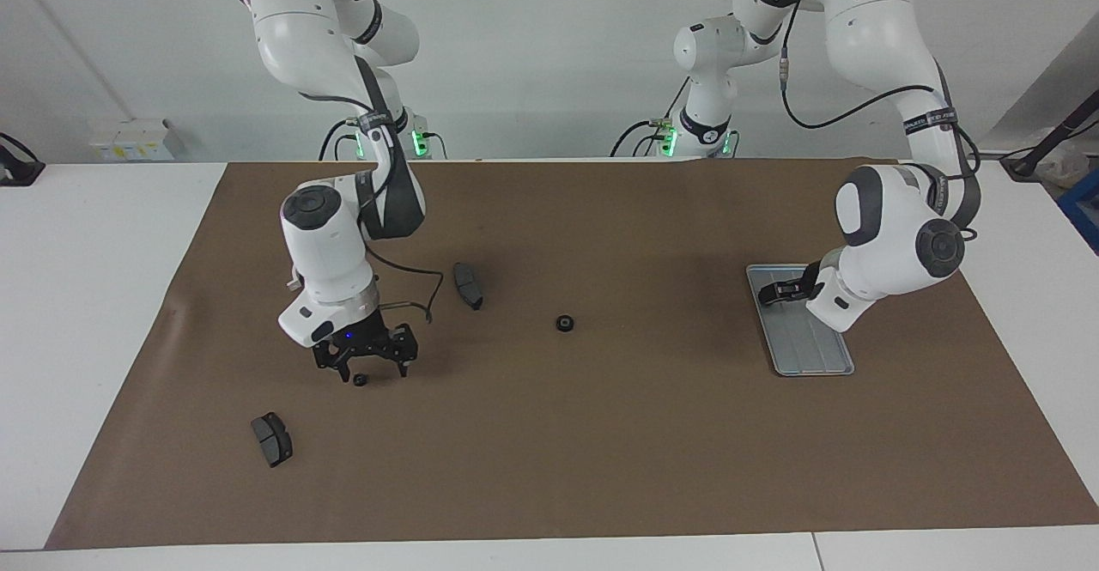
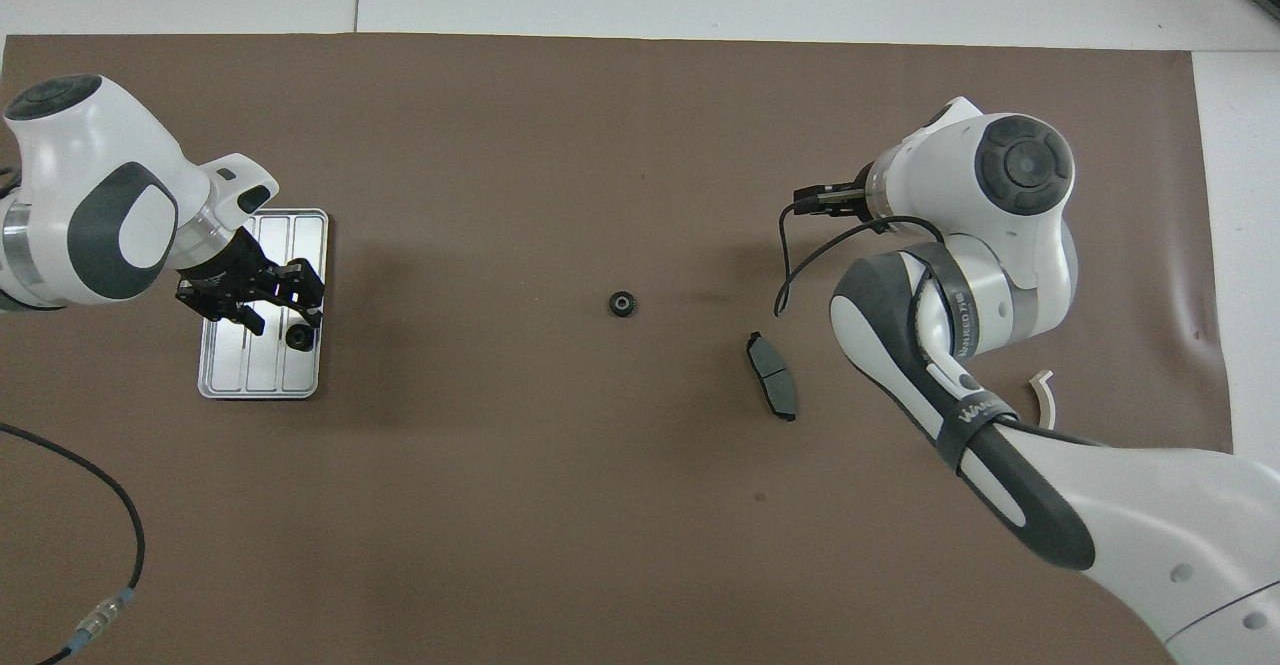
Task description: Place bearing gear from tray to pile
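Note:
The silver grooved tray [image 2: 250, 375] lies at the left arm's end of the mat, also in the facing view [image 1: 811, 348]. A small black bearing gear [image 2: 297, 337] sits on it. My left gripper [image 2: 282, 323] is open low over the tray, its fingertips beside the gear; in the facing view [image 1: 773, 294] it hides the gear. My right gripper [image 1: 373, 373] is open at the right arm's end of the mat, with a small black gear [image 1: 361, 379] on the mat well below its raised fingers. The overhead view hides it under the arm.
Pile parts lie scattered: a black gear [image 1: 564, 323] at mid-mat, a dark brake pad [image 1: 468, 285] beside the right arm, another brake pad [image 1: 272, 439] farther from the robots, and a white curved bracket [image 2: 1043, 395] near the mat's edge.

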Available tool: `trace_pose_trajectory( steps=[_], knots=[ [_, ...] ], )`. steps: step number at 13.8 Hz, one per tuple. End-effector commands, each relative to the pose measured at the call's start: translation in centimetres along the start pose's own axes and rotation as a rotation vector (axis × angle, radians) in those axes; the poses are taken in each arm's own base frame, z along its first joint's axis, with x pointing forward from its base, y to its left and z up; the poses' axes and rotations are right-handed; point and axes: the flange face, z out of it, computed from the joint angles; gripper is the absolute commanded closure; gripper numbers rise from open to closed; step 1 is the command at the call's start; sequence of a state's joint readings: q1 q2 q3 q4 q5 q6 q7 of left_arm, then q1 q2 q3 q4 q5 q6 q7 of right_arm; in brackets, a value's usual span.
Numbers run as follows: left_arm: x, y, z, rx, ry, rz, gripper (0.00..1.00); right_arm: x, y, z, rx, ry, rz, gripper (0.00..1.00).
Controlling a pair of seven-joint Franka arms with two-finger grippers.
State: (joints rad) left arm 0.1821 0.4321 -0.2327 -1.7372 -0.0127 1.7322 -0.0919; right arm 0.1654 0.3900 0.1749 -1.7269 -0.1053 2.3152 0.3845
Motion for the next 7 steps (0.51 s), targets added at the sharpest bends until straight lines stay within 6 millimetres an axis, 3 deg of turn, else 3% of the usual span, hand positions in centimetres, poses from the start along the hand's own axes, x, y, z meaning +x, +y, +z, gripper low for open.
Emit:
trace_pose_trajectory(
  steps=[1, 4, 7],
  knots=[
    [-0.2, -0.2, 1.2, -0.002, -0.011, -0.001, 0.32, -0.2, -5.4, -1.2, -0.002, -0.015, 0.042, 0.0],
    [0.3, -0.4, 1.9, -0.006, -0.007, -0.002, 0.39, -0.9, -11.2, -0.7, -0.013, -0.03, 0.055, 0.0],
    [0.6, -0.4, 2.2, -0.008, -0.003, -0.002, 0.44, -1.8, -15.8, 0.9, -0.011, -0.047, 0.073, 0.0]
  ],
)
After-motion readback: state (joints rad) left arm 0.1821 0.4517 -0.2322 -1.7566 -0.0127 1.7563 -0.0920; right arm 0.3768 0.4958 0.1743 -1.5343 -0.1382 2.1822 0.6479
